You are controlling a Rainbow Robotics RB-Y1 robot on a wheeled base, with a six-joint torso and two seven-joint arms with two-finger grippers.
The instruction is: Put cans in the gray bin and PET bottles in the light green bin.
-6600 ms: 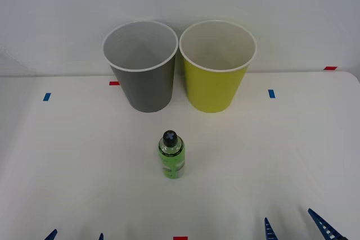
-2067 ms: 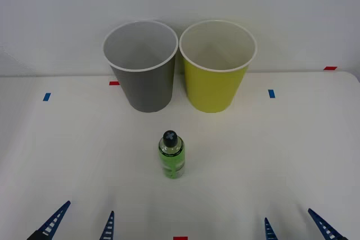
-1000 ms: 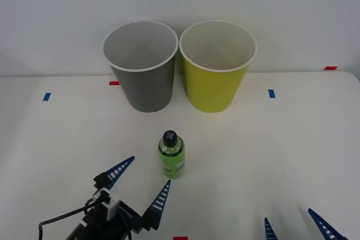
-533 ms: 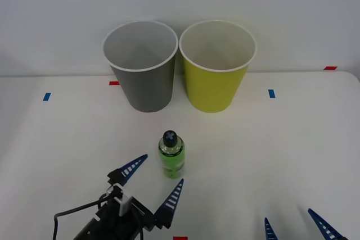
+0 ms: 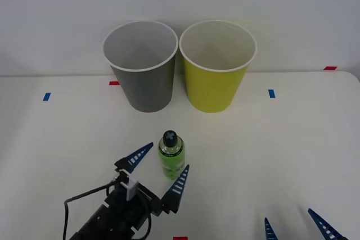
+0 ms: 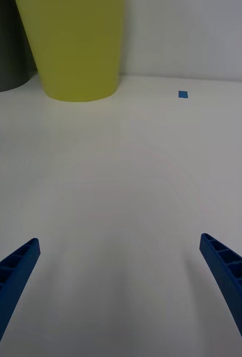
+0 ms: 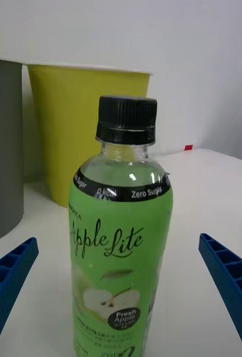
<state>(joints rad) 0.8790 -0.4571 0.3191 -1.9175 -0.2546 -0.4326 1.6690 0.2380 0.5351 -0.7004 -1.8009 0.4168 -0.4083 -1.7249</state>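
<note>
Blue-fingered left end effector wide open, flanking upright PET bottle, not touching.

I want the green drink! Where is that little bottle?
In the front view the bottle stands upright mid-table, before the gray bin, between the open left claw's fingers.

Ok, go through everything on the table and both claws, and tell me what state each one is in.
PET bottle: upright, capped, standing between the fingers, not gripped.
Gray bin: upright, nothing seen inside.
Light green bin: upright, nothing seen inside.
Left claw: open, straddling the bottle.
Right claw: open, parked at the near table edge.
</note>
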